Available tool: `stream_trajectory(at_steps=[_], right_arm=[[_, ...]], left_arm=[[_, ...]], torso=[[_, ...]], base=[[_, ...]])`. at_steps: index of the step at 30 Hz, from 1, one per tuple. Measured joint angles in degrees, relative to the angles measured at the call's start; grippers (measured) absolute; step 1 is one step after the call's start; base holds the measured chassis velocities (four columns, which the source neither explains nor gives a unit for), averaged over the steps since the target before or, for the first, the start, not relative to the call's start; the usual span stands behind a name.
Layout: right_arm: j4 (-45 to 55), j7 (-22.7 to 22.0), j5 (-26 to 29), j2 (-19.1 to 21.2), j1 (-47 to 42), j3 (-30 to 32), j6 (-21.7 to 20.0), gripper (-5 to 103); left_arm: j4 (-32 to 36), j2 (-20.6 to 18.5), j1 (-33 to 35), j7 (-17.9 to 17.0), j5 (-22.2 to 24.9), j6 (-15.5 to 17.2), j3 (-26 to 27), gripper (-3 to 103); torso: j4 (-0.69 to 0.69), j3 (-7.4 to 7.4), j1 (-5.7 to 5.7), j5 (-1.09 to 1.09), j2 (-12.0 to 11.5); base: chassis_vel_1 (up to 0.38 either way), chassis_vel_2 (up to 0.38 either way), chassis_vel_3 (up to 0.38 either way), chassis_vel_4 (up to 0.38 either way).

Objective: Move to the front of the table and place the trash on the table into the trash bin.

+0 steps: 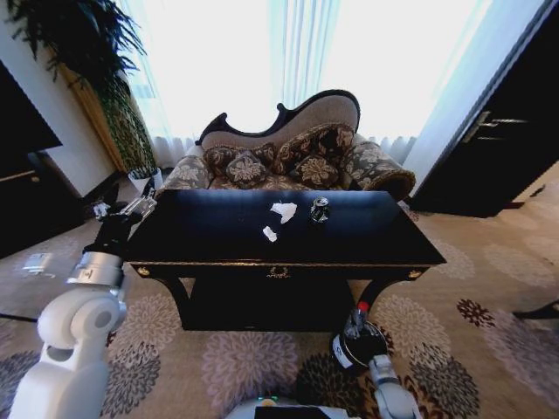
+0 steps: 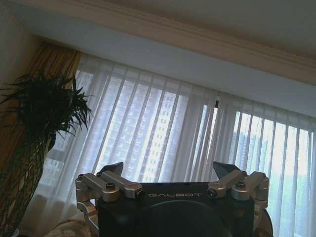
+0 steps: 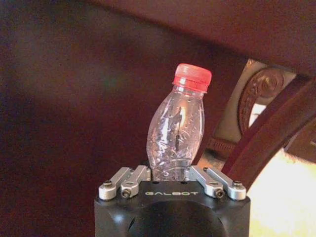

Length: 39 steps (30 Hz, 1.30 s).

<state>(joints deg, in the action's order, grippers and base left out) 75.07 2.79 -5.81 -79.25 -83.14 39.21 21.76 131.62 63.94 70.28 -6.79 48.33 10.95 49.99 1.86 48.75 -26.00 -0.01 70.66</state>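
Right pincer closed on clear bottle, red cap up, fingers pinching its lower body from both sides. Seen in head view low at right pincer, under front right corner of worktop, bottle directly above trash bin on carpet. Bin dark, white label on side, just beside curved right leg of worktop. Curved leg and carved apron close behind bottle in right wrist view; little room there.

Left pincer spread wide, nothing between fingertips, pointed up toward sheer curtains and potted plant. In head view left pincer raised just off left end of worktop, near its far left corner, not touching surface.

Worktop glossy black, gold ornament mid-apron, lower shelf beneath. Remaining on top, near centre: larger crumpled white paper scrap, smaller white scrap nearer front edge, crushed dark can just right of larger scrap. All three well clear of edges. Left and right thirds of surface bare and open.

Patterned sofa touching or just behind far edge. Open carpet to right of worktop; dark cabinet and clutter to left.
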Motion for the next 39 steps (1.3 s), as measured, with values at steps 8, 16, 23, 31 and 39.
stream_trajectory(at_steps=[8,16,23,31,39], right_arm=[[-6.5,-2.4,8.3,0.7,2.3,-3.3,-1.7,25],[-14.0,-3.9,9.1,1.9,7.4,-3.3,-0.9,25],[-21.2,-4.6,9.3,4.4,14.2,-2.9,0.5,25],[-27.3,-3.0,6.8,7.4,19.4,-2.4,1.4,25],[-32.6,-1.2,0.9,10.4,22.8,-1.4,0.2,25]], left_arm=[[0.0,-1.9,-0.6,0.6,1.3,0.0,1.3,100],[-0.2,-4.2,-0.4,1.1,3.4,-0.3,4.4,100],[-0.4,-5.0,-0.3,1.1,4.1,-0.3,6.3,100],[0.9,-5.3,1.8,0.5,5.7,0.6,10.1,100],[0.6,-5.5,1.8,0.4,6.1,0.6,10.6,100]], torso=[[0.01,0.00,0.00,0.01,0.0],[0.01,0.00,0.00,0.00,0.0],[0.01,0.00,-0.01,-0.01,0.0],[0.00,0.00,0.00,-0.01,0.0],[0.01,0.00,0.00,0.01,0.0]], base=[[0.000,0.000,0.000,0.000],[0.000,0.000,0.000,0.000],[0.000,0.000,0.000,0.000],[0.000,0.000,0.000,0.000],[0.000,0.000,0.000,0.000]])
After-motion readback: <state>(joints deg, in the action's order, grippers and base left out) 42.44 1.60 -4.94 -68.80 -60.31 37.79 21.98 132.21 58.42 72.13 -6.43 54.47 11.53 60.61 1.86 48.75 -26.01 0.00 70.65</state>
